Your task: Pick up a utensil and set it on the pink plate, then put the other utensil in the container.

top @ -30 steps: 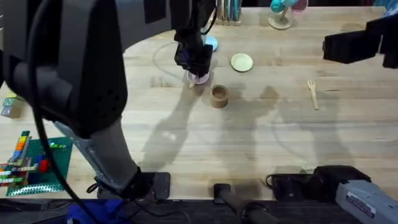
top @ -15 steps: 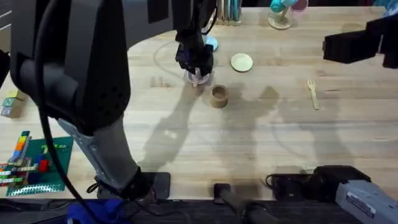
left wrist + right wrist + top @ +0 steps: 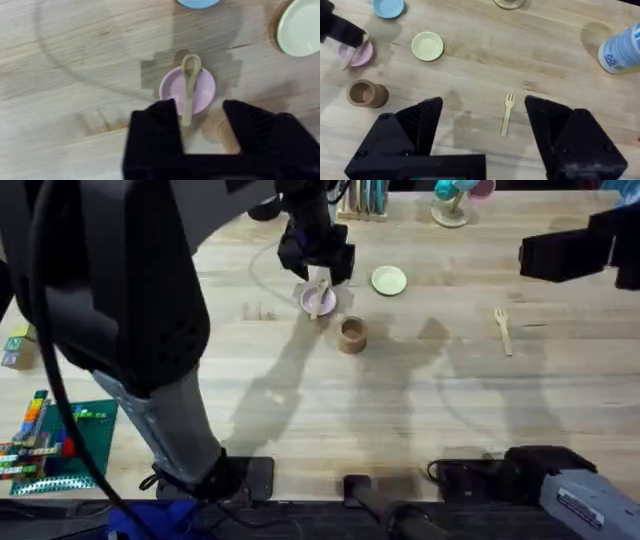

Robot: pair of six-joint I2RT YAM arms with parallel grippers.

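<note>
Left gripper hovers open over the spoon, which lies on the pink plate.

Fingers apart w/ nothing between them, so the spoon looks released: bowl on the plate's far rim, handle overhanging the near edge toward the jaws. Just beside the plate stands the brown container, empty and upright. Right gripper is spread wide above the fork, which lies flat on the table, well apart from the container; likely lined up for the 2nd pick.
</note>
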